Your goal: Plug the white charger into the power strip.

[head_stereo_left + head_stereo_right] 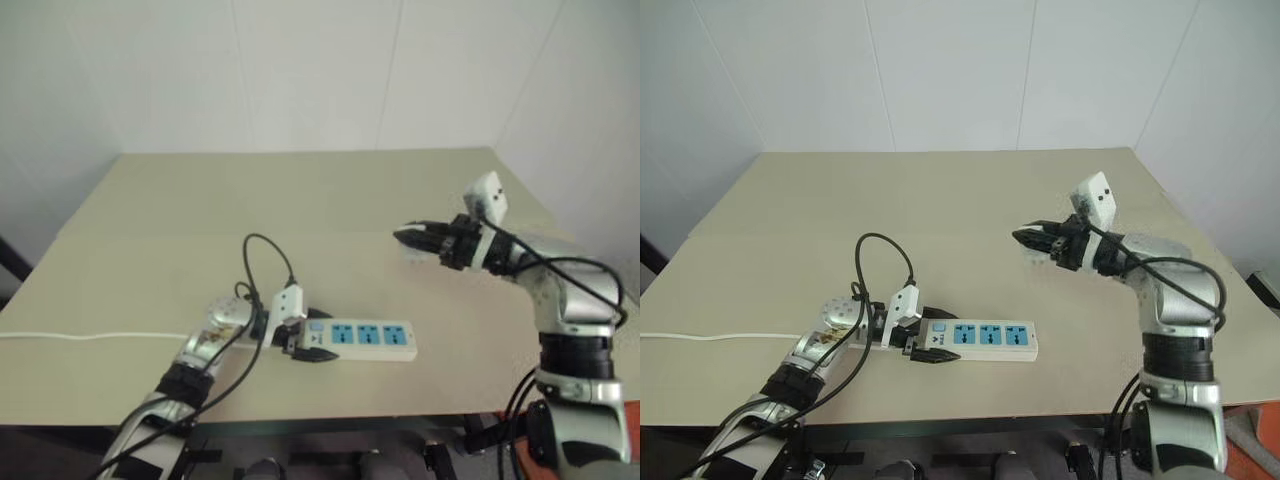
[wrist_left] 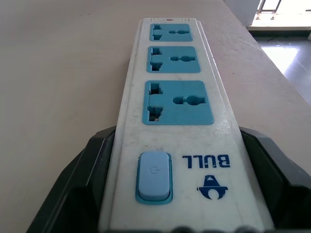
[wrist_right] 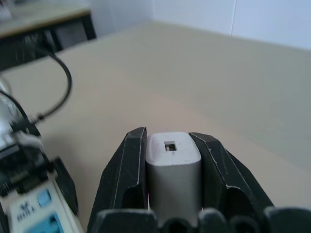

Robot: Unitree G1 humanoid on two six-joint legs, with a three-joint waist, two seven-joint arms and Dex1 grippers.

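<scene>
Nearest the robot, the left gripper (image 1: 930, 352) has its black fingers (image 2: 80, 179) closed on the switch end of the power strip (image 1: 985, 338), one finger against each long side, with the pale blue switch (image 2: 154, 175) and the printed label (image 2: 206, 160) lying between them. The strip lies flat on the counter (image 1: 970, 200), its three blue socket faces turned upward and running away from the fingers toward the robot's right. That hold looks meant to pin the strip down so it does not slide or tip when a plug is pushed in from above. The strip's thin white cord (image 1: 80, 336) trails off across the counter to the robot's left.

Farther out and raised above the counter, the right gripper (image 1: 1028, 238) holds the white charger (image 3: 173, 160) pinched between its two fingers (image 3: 127, 167), which are closed snugly on its sides. The charger's end with a small rectangular port pokes out just past the fingertips. The gripper lies about level, pointing toward the robot's left, well apart from the strip and not yet over any socket. The charger's prongs cannot be seen, so I cannot tell which way they face; judging by this, it must come down over the sockets to plug in.
</scene>
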